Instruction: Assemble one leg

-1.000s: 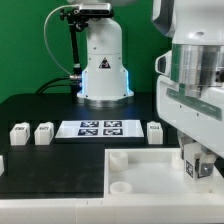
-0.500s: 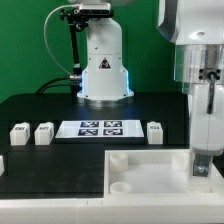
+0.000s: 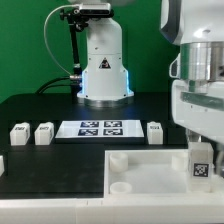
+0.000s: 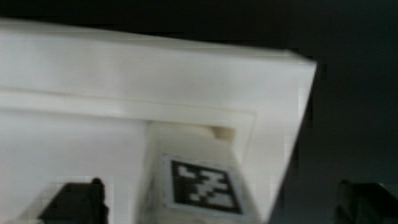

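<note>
One leg [image 3: 200, 163] with its black-and-white marker facing out stands upright at the lower right of the exterior frame, in the near right corner of the large white tray-like piece [image 3: 140, 170]. In the wrist view it [image 4: 208, 170] sits in that corner, and the fingers [image 4: 77, 198] stand wide to either side, apart from it. Three more legs [image 3: 43, 133] lie on the black surface [image 3: 50, 170] beside the marker board [image 3: 100, 128].
</note>
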`<state>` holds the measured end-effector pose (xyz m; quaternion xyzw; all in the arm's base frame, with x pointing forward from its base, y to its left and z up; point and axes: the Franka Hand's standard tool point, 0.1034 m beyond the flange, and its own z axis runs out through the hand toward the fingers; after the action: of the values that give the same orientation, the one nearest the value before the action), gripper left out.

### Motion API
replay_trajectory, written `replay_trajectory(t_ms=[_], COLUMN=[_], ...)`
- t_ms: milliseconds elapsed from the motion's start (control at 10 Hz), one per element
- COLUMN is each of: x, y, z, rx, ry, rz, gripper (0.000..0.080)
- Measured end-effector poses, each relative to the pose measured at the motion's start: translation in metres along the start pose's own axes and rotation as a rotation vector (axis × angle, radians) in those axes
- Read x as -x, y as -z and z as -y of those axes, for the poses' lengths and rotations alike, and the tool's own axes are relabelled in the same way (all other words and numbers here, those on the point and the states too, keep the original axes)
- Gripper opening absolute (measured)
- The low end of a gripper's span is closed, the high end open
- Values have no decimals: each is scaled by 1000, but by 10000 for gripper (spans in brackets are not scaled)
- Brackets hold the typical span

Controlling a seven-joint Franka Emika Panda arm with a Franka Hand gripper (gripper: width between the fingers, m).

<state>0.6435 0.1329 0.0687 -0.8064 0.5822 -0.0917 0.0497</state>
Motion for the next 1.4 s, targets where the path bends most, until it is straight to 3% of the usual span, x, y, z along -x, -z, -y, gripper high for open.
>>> replay_trajectory(t_ms=[400,700,900,1200,1400], x=[-3,-20,-26,-30,-28], y=[-2,-10,-4,-1,-2], z=[-2,-13,-15,-13,-14], rx=[6,54,62,58,52], ry=[352,1064,1345,1309,1088], rz=[-5,-26,-3,-8,-7], gripper=[649,649,649,638,287])
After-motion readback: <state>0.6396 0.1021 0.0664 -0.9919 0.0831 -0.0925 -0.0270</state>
